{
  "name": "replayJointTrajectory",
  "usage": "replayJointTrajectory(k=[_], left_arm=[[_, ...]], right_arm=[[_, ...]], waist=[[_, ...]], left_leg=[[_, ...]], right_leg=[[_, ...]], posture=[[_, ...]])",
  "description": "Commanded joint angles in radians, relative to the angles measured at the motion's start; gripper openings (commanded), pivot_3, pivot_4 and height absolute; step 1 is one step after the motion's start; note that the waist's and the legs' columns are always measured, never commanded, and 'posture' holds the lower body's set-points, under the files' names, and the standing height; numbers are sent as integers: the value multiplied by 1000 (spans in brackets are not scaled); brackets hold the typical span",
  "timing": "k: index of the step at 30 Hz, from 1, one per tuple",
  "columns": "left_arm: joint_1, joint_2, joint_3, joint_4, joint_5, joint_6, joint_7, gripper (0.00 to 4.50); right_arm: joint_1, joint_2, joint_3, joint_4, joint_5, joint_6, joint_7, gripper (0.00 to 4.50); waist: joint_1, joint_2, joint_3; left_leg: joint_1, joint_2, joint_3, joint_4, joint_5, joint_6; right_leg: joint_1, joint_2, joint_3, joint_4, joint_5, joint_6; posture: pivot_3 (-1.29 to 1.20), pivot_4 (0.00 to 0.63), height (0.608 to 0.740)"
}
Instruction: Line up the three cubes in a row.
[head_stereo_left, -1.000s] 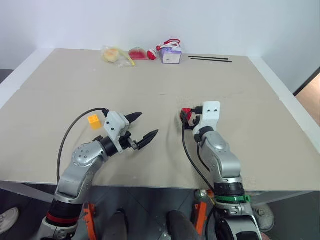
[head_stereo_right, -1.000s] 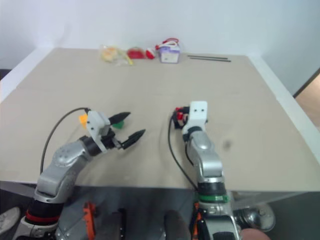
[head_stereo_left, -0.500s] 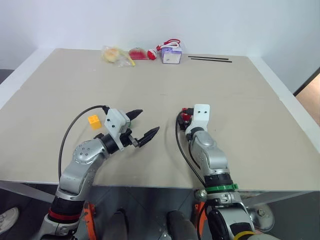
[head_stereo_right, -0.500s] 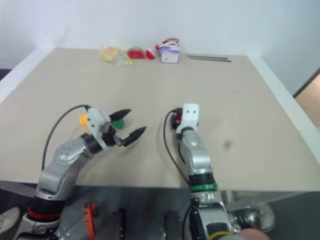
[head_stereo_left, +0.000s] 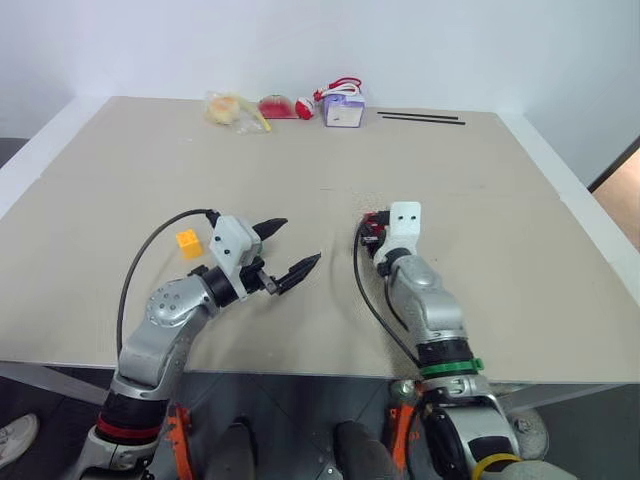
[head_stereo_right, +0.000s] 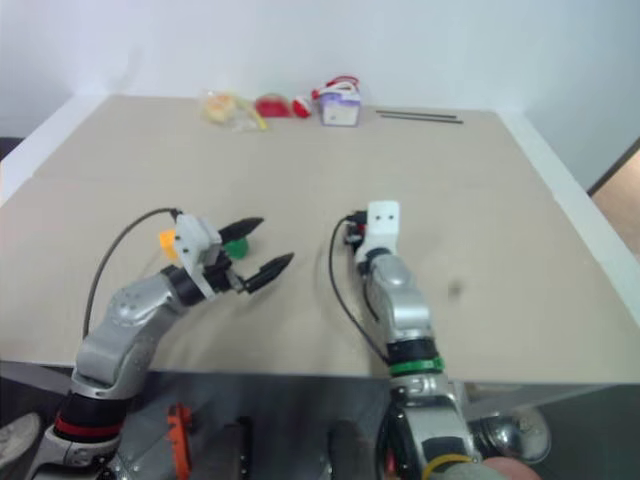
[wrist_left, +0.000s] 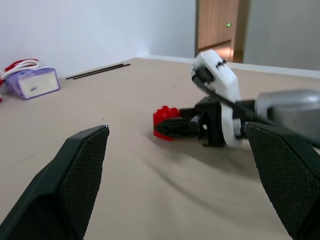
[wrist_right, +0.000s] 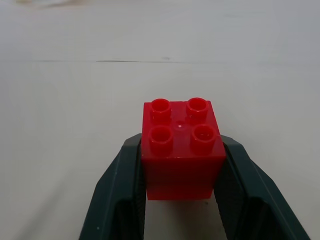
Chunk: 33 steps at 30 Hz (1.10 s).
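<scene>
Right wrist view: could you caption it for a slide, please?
Right gripper shut on the red cube above the table.

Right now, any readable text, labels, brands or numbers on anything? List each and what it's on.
No text can be read anywhere.
purple-white box: a small pale label patch shows on its side in the left wrist view, too blurred to read.
red cube, yellow cube, green cube: plain studs, no lettering visible.
right gripper and left gripper: no markings visible.
</scene>
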Motion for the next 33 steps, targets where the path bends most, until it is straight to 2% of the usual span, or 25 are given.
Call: replayJointTrajectory(k=[1, 5, 8, 12, 22, 32, 33], left_arm=[[31, 67, 2, -46, -38, -3, -104, 4500], [43, 144, -9, -39, -61, -15, -231, 4500], [40, 185, -11, -27, -69, -23, -304, 4500], [43, 234, -14, -12, -61, -38, -386, 4500], [25, 234, -8, 3, -50, -44, -398, 4500], [34, 219, 1, -14, -52, -36, -347, 4500], [32, 214, 1, -13, -52, -33, -338, 4500]], right_arm=[[-2, -165, 76, -111, 108, -7, 440, 1254], [32, -348, 180, -146, 154, -110, 862, 1254], [32, -400, 202, -145, 192, -141, 1032, 1254], [20, -431, 238, -110, 191, -189, 1182, 1254], [-95, -382, 277, 167, 94, -347, 1277, 1254], [-93, -372, 267, 230, 62, -358, 1266, 1254], [-93, -375, 267, 232, 58, -346, 1260, 1754]], waist=[[0, 0, 0], [1, 0, 0], [1, 0, 0], [1, 0, 0], [1, 0, 0], [2, 0, 0], [2, 0, 0]], left_leg=[[0, 0, 0, -1, 0, 0], [1, 0, 0, -4, 0, 0], [0, 0, 0, -5, 0, 0], [0, 0, 0, -5, 0, 0], [1, 0, 0, -3, 0, 0], [1, 0, 0, -4, 0, 0], [1, 0, 0, -4, 0, 0]], right_leg=[[0, 0, 0, 0, 0, 0], [-1, 1, 0, 0, -2, 0], [-2, 0, 0, 0, -3, -1], [-2, 0, 0, 0, -3, -1], [-2, 0, 0, 0, -2, -2], [-2, 0, 0, 0, -3, -1], [-2, 0, 0, 0, -3, -1]], posture=[[0, 150, 738], [0, 150, 738], [0, 150, 738], [0, 150, 738], [0, 150, 738], [0, 150, 738], [0, 150, 738]])
